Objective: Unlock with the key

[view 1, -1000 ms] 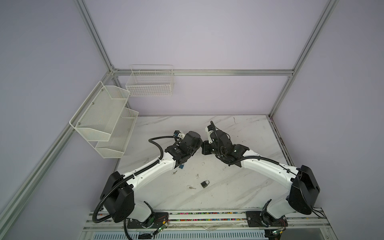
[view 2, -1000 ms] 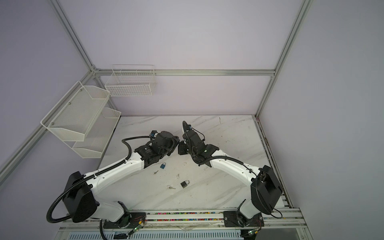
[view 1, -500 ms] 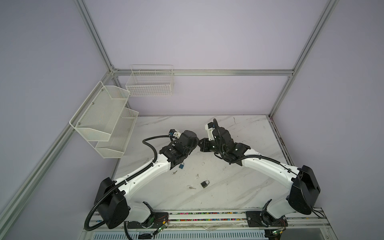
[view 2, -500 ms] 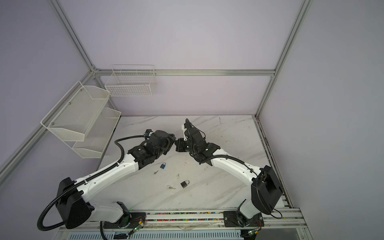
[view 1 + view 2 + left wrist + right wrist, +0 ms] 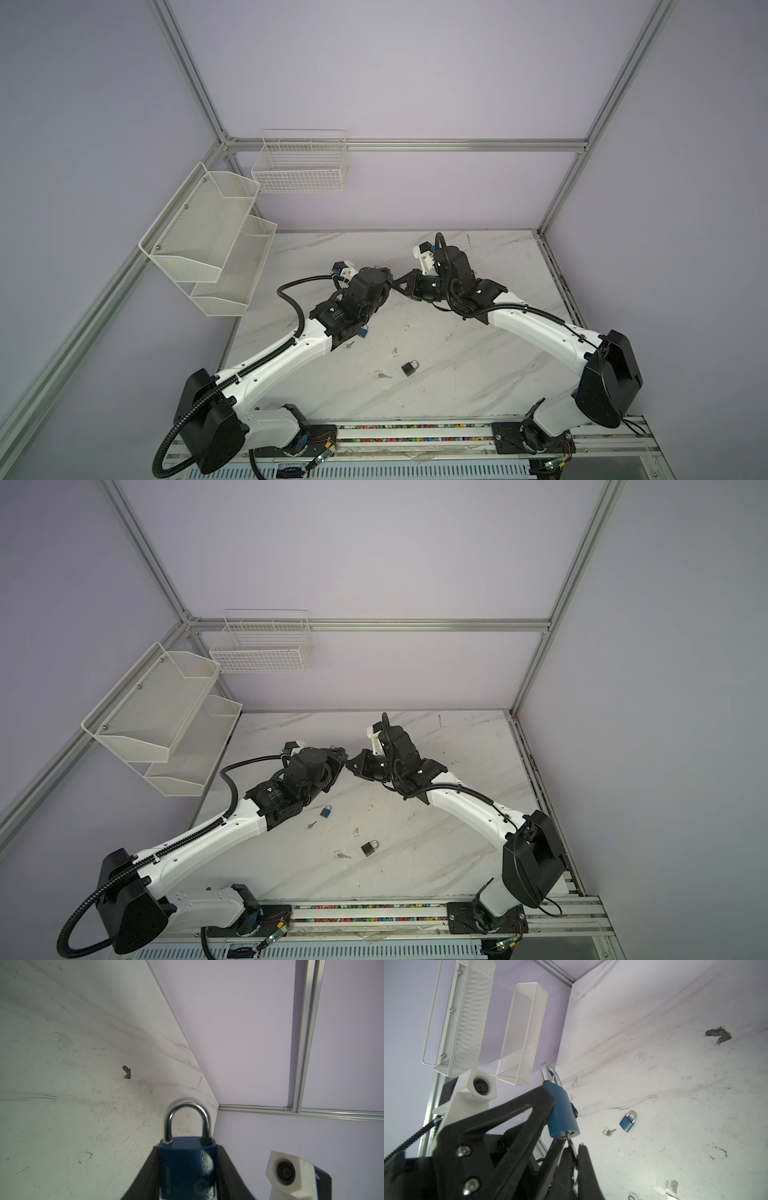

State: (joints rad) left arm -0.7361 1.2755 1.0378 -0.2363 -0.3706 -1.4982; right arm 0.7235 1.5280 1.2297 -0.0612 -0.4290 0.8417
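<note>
**Lock and key held between two arms.** In both top views the left end effector [image 5: 383, 277] [image 5: 337, 759] and the right end effector [image 5: 404, 283] [image 5: 356, 766] meet tip to tip above the counter [image 5: 478, 374]. The meeting point is mid-width, over the far half.

The left wrist view shows the left end effector [image 5: 188, 1157] clenched on the body of a blue padlock [image 5: 187, 1169], with one finger on each narrow side. Both legs of the steel shackle [image 5: 188, 1105] enter the body, and the shackle points away from the wrist.

In the right wrist view the same blue padlock [image 5: 561, 1111] hangs clear of the counter. Its keyhole end is turned toward the right end effector [image 5: 573, 1147], which is clenched on the key [image 5: 568, 1138]. The blade of the key meets the keyhole end of the body. How far it has entered cannot be told.

Four loose items lie on the counter, nearer than both end effectors and apart from them:
- a second blue padlock [image 5: 326, 811], close beside the left arm
- a small key [image 5: 311, 825], just left of the second blue padlock and slightly nearer
- a black padlock [image 5: 370, 848], nearer than those two
- a ringed key [image 5: 340, 855], just left of the black padlock
</note>
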